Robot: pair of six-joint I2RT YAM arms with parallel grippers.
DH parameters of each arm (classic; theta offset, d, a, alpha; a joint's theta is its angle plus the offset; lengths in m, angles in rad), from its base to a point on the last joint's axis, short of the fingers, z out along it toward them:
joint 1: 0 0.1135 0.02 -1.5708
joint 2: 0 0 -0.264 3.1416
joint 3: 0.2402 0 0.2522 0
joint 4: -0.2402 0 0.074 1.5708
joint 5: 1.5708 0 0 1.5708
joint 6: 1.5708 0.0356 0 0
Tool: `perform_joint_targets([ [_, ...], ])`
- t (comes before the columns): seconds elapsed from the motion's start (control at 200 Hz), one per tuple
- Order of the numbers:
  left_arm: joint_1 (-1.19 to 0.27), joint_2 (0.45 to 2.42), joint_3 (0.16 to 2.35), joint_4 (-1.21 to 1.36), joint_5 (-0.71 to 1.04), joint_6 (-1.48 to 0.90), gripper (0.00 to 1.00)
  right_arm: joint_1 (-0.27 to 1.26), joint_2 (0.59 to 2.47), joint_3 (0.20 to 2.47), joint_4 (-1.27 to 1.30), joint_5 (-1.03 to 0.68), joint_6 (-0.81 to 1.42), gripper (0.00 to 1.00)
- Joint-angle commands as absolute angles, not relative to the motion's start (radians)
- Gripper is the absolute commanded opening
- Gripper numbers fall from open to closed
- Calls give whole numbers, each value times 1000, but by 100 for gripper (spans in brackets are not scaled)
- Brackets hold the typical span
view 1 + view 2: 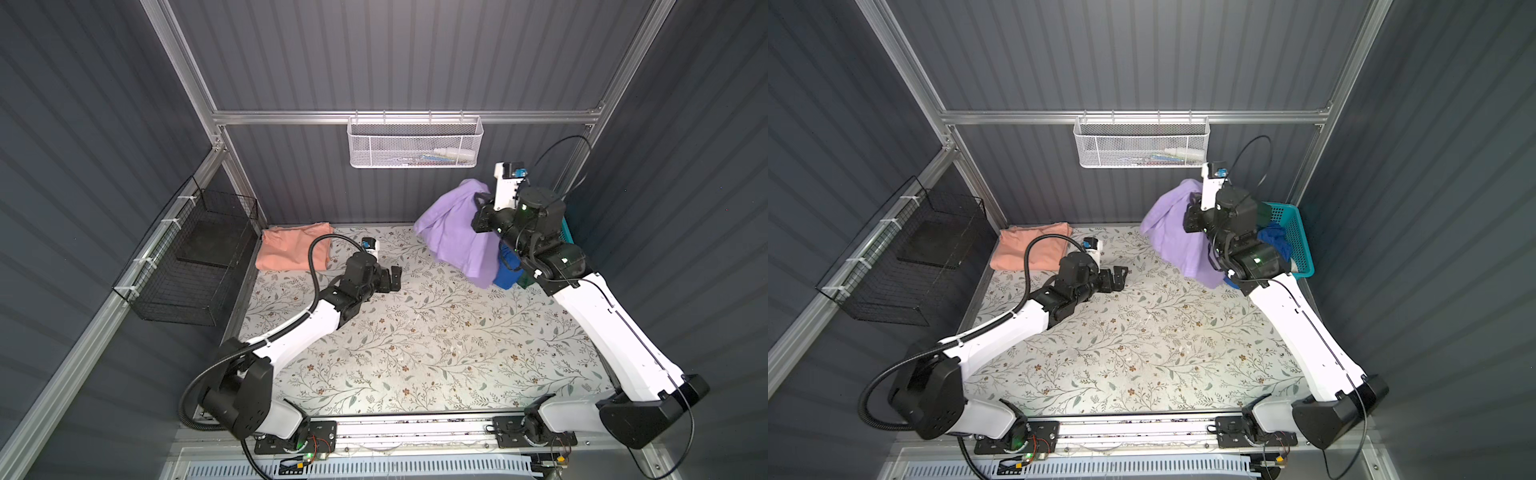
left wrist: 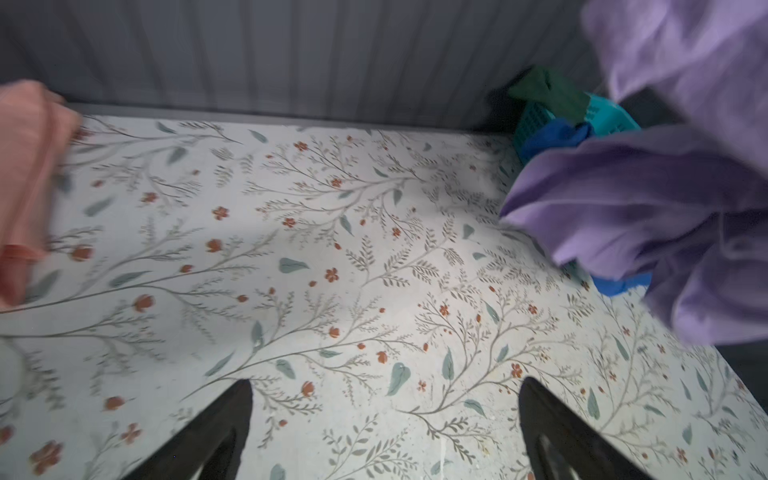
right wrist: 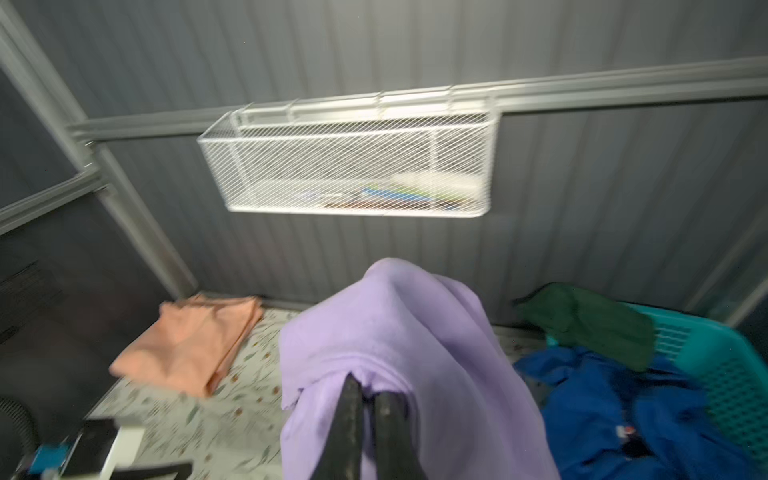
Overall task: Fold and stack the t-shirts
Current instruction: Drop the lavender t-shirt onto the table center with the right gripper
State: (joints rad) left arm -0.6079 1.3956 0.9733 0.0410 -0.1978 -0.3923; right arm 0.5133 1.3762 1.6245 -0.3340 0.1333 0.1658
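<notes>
Well left of the basket (image 1: 1293,237), you have the orange tee (image 1: 293,247) lying folded on the bench (image 1: 415,332), against its back edge. Between that tee and the basket, your left end effector (image 2: 384,386) hovers low over bare bench, jaws spread wide and empty. Just left of the basket, your right end effector (image 3: 368,386) is pinched tight on the purple tee (image 1: 453,232), which hangs bunched from it. Blue cloth (image 3: 623,407) and green cloth (image 3: 590,324) lie in the basket.

Floral tbl (image 1: 415,332): folded salmon tee (image 1: 286,249), turquoise basket (image 1: 1300,241)
</notes>
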Motion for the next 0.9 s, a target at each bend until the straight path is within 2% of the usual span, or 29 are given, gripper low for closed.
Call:
perform_joint_targets([
  [0.0,-609,1279,913,15,-429,-419,100,546,1471,1592,-466,-90,258,0],
  [0.15,-609,1195,904,-82,-489,-410,100,546,1646,1593,-472,-151,384,0],
  [0.18,-609,1187,902,-95,-488,-409,100,546,1699,1633,-503,-176,383,10],
  [0.215,-609,1182,902,-106,-483,-408,100,543,1769,1693,-557,-185,377,40],
  [0.24,-609,1182,904,-115,-478,-409,100,543,1816,1737,-596,-181,370,51],
  [0.325,-609,1200,915,-142,-439,-408,100,530,1915,1824,-696,-121,360,68],
  [0.41,-609,1253,950,-182,-384,-399,100,494,1861,1722,-651,-103,397,79],
  [0.525,-609,1356,1002,-217,-300,-390,100,458,1674,1445,-495,-78,445,83],
  [0.65,-609,1492,1072,-242,-182,-372,100,457,1521,1218,-488,-20,472,78],
  [0.795,-587,1660,1147,-282,-186,-382,99,461,1426,961,-432,-124,555,72],
  [0.89,-551,1738,1164,-255,-180,-391,93,468,1395,835,-345,-173,615,69],
])
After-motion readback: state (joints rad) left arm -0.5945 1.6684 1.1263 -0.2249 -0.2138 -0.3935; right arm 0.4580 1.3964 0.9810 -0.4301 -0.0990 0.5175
